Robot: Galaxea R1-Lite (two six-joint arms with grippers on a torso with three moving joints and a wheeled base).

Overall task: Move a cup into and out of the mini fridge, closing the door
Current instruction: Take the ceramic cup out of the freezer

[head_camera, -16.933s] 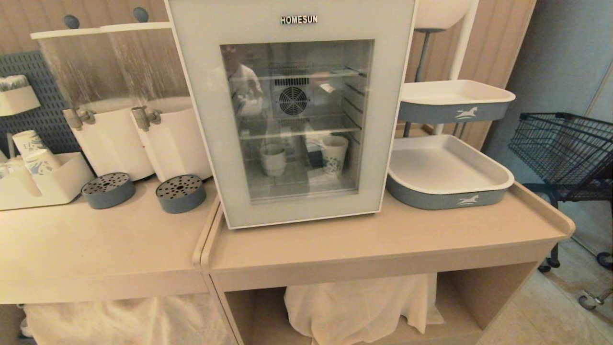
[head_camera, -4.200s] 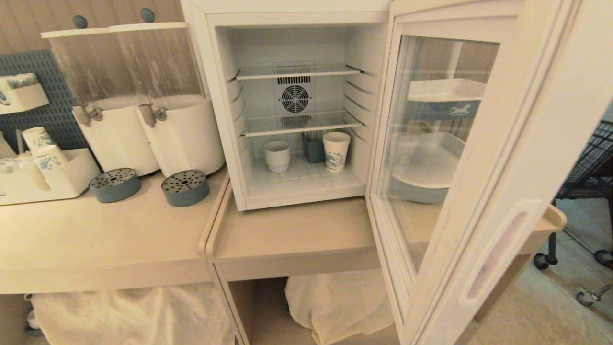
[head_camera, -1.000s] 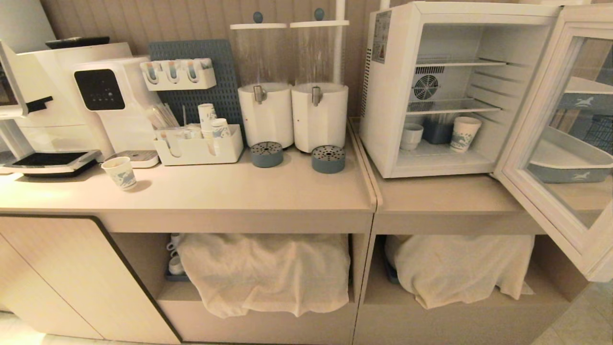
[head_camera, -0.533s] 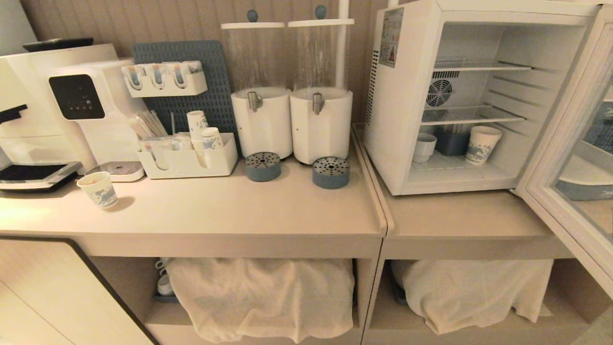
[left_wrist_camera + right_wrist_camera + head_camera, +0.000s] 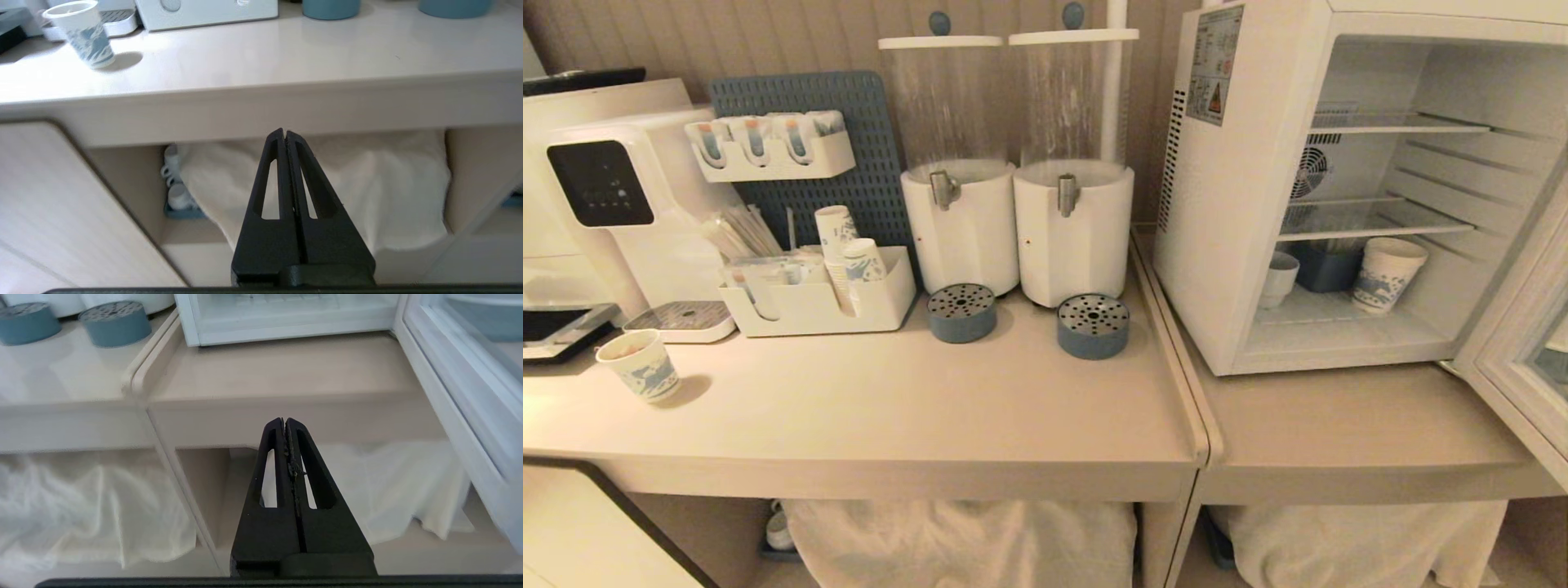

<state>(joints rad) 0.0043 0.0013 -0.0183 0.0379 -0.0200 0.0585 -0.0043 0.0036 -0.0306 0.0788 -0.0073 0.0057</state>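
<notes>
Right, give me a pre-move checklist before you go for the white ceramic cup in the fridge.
1. Door swung open: ok.
2. Cup upright on the mini fridge floor, under the lower shelf: ok.
3. Cup's handle side: cannot tell, partly hidden by the fridge wall.
4. Paper cup and blue container stand apart from the cup: ok.
5. Left pincer empty: ok, shut.
6. Right pincer open for grasping: not ok, shut, low before the counter.

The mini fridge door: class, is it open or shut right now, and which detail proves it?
Open. The door stands swung out at the right, leaving the mini fridge interior and the cup on its floor exposed.
</notes>
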